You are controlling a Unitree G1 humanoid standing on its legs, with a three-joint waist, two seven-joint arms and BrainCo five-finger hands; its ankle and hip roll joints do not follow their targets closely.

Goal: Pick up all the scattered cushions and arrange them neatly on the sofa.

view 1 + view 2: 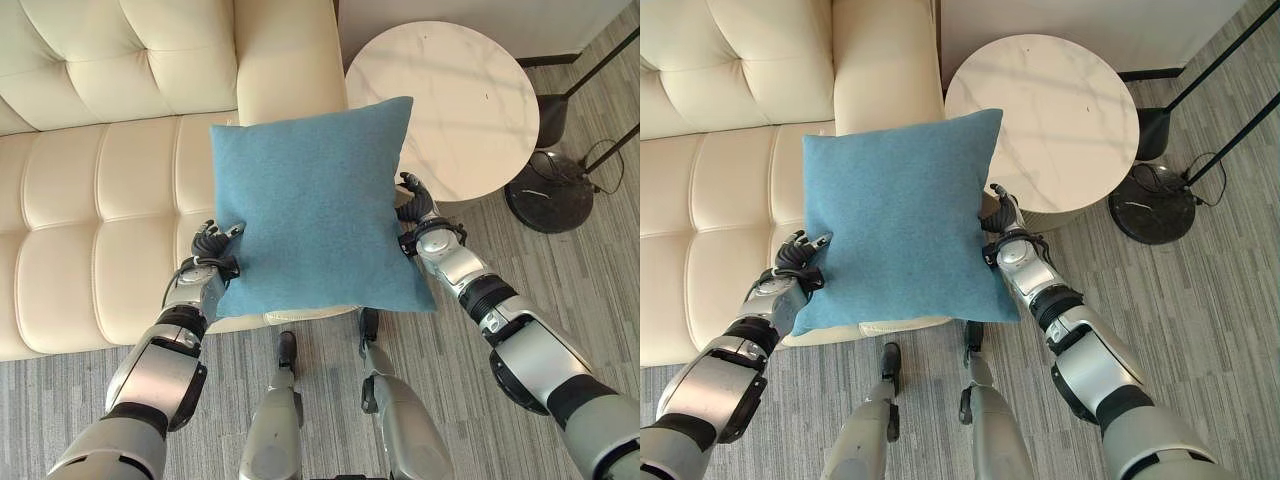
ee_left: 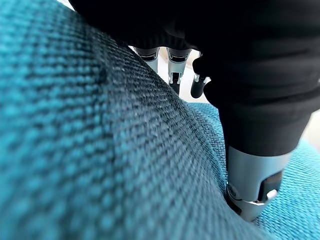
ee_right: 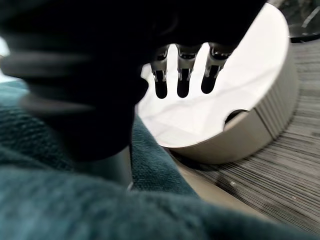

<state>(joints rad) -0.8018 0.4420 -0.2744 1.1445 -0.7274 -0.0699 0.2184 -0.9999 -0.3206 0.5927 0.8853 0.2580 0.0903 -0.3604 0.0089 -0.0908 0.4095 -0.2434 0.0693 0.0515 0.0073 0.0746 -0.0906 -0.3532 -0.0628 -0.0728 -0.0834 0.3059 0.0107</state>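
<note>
The square blue woven-fabric cushion [image 1: 318, 205] is held up in the air between both hands, over the front edge of the cream tufted leather sofa [image 1: 90, 190] and just beside its padded arm. The left hand [image 1: 209, 246] presses the cushion's lower left edge, thumb on the upper face and fingers out past the edge; its wrist view shows the thumb dug into the weave. The right hand [image 1: 415, 205] presses the opposite edge with the thumb pushed into the fabric, while its fingers [image 3: 183, 75] hang straight and free. So both hands squeeze the cushion between them rather than wrap it.

To do this step well, I would keep that squeeze even on both sides, since a soft cushion held by the edges could sag or slip out. It should travel forward from the sofa's front edge toward the backrest, level, then lean upright against the tufting. The round white marble side table [image 1: 450, 100] stands just beside the sofa arm, so the right elbow needs to stay clear of it.
</note>
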